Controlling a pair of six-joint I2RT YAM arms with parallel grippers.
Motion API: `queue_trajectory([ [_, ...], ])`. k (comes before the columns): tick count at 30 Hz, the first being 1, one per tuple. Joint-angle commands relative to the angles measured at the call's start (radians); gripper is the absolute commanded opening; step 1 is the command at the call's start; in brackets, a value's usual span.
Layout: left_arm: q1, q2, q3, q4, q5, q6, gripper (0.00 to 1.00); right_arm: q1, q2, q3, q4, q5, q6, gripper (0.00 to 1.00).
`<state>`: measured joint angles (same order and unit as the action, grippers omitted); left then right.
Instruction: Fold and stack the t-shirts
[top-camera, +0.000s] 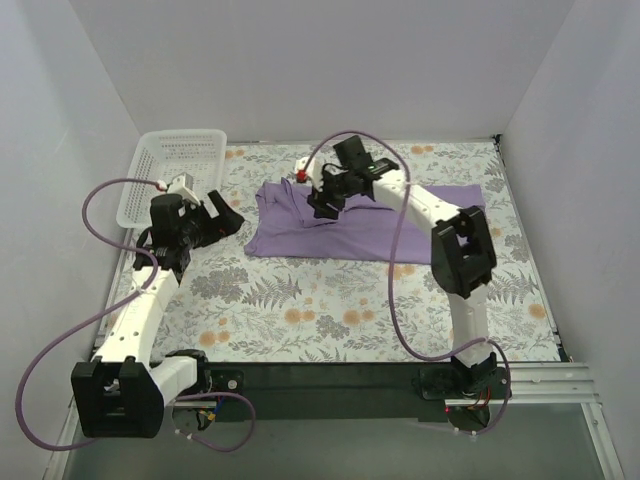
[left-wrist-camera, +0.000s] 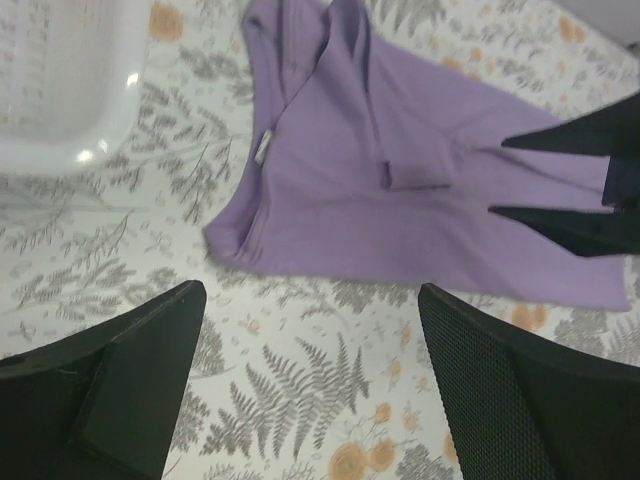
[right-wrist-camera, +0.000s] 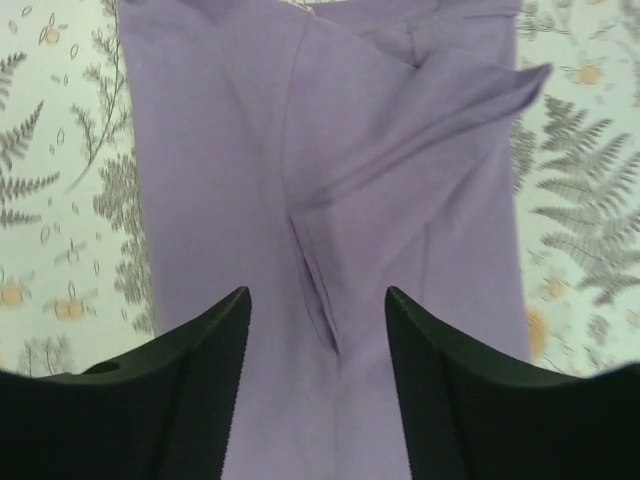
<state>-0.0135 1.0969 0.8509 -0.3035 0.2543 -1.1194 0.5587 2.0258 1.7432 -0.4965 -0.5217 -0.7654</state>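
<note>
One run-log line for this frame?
t-shirt partly folded on table cover | left gripper open, empty, off shirt | right gripper open, over shirt

- Setting: a robot test cell in a lab, not a domestic room
- Enclosure: plain white panels (top-camera: 300, 70) wall in the tabletop (top-camera: 300, 330) on three sides
- Fixtures: left arm (top-camera: 150, 300) and right arm (top-camera: 460, 260) bolted to a dark base rail (top-camera: 340, 380) at the near edge, with purple cables (top-camera: 50, 330) looping loose
- Dressing: floral cover (top-camera: 450, 160) spread over the tabletop, white plastic basket (top-camera: 170, 175) at its far left corner
</note>
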Motion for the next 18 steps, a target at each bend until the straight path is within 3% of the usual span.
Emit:
queue_trajectory([
  [1,0.0,-0.081,-0.119,0.055,0.0,0.043,0.86,0.075,0.1,0.136,-0.017,0.146,0.148,0.6],
  [2,0.0,-0.089,-0.139,0.063,-0.001,0.043,0.86,0.095,0.123,0.159,-0.019,0.179,0.155,0.55],
  [6,0.0,-0.075,-0.134,0.075,0.008,0.038,0.85,0.122,0.212,0.225,-0.017,0.253,0.176,0.52],
  [18,-0.002,-0.052,-0.124,0.063,0.023,0.04,0.83,0.138,0.307,0.262,-0.008,0.353,0.187,0.5],
])
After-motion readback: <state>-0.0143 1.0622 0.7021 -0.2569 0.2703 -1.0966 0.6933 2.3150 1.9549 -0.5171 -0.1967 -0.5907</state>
